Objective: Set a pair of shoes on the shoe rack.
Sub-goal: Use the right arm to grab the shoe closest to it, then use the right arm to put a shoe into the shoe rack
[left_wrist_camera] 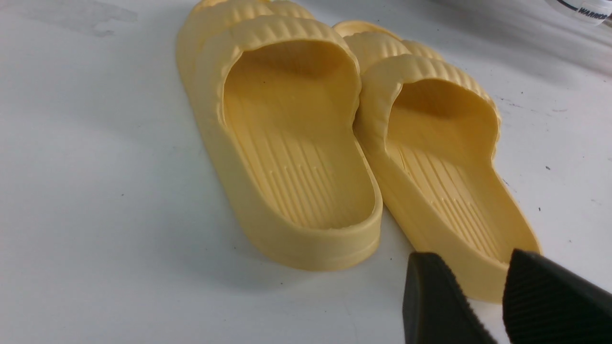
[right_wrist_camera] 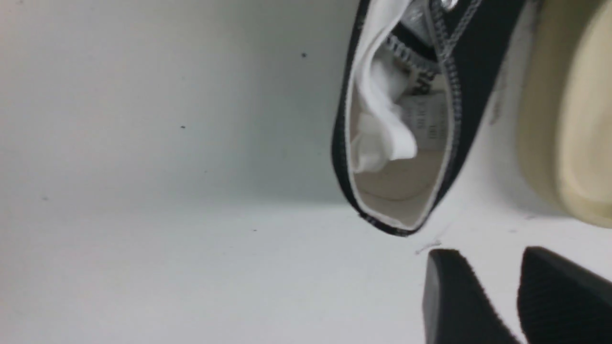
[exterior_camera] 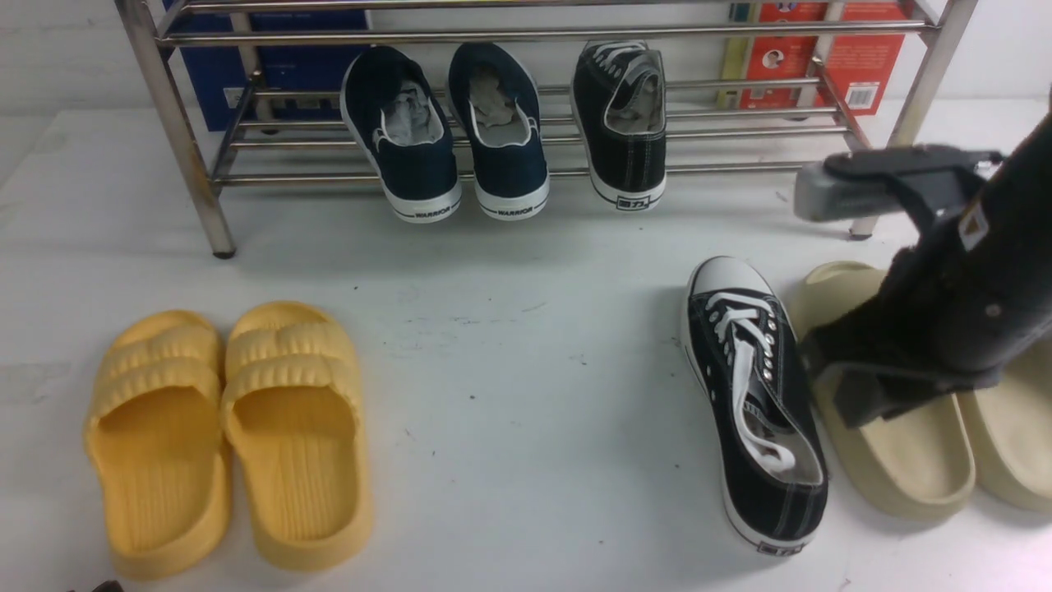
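Observation:
One black canvas sneaker (exterior_camera: 629, 123) stands on the steel shoe rack (exterior_camera: 526, 35), toe pointing inward. Its mate (exterior_camera: 756, 403) lies on the white table at the right, toe towards the rack. The right wrist view shows that sneaker's heel opening (right_wrist_camera: 401, 143) just beyond my right gripper (right_wrist_camera: 485, 258), which is open with only bare table between its black fingers. In the front view the right gripper (exterior_camera: 846, 395) hangs beside the sneaker's right side, over a beige slide. My left gripper (left_wrist_camera: 471, 260) is open and holds nothing, just short of the heel of a yellow slide (left_wrist_camera: 449, 157).
Two navy slip-ons (exterior_camera: 448, 131) sit on the rack left of the sneaker. A pair of yellow slides (exterior_camera: 230, 436) lies front left. Beige slides (exterior_camera: 904, 460) lie front right under the right arm. A blue box (exterior_camera: 271, 74) and a red box (exterior_camera: 855, 66) stand behind the rack.

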You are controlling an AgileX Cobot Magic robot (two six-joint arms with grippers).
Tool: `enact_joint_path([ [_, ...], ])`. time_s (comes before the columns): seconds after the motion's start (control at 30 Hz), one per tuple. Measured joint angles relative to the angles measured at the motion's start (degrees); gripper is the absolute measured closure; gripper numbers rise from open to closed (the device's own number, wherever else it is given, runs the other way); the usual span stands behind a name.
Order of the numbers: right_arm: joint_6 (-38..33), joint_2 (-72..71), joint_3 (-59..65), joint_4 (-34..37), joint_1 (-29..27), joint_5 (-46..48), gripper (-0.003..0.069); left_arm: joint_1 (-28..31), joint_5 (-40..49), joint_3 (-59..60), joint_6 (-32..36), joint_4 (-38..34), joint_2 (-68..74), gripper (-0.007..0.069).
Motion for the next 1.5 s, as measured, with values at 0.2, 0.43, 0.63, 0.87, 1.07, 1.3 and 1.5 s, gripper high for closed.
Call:
enact_joint_path([
  [0.2, -0.7, 2.8, 4.4, 2.2, 2.6, -7.8, 0.0243, 0.0, 0.0, 0.0, 0.0, 0.0, 0.0, 0.0387],
  [0.43, 0.1, 8.8, 4.5, -0.4, 5.1, -14.4, 0.0266, 0.0, 0.0, 0.0, 0.0, 0.0, 0.0, 0.0386],
  [0.63, 0.5, 13.2, 4.6, -0.5, 5.4, -14.1, 0.0337, 0.0, 0.0, 0.0, 0.0, 0.0, 0.0, 0.0386],
  [0.87, -0.3, 15.6, 4.3, -1.5, 5.6, -14.5, 0.0485, 0.0, 0.0, 0.0, 0.0, 0.0, 0.0, 0.0386],
  [1.07, -0.7, 15.6, 4.3, -0.6, 5.7, -14.6, 0.0617, 0.0, 0.0, 0.0, 0.0, 0.0, 0.0, 0.0386],
  [1.3, -0.7, 11.4, 3.0, 0.1, 5.7, -7.0, 0.0632, 0.0, 0.0, 0.0, 0.0, 0.0, 0.0, 0.0386],
  [1.5, -0.3, 6.3, -3.2, -1.1, 5.7, -3.3, 0.0631, 0.0, 0.0, 0.0, 0.0, 0.0, 0.0, 0.0386],
])
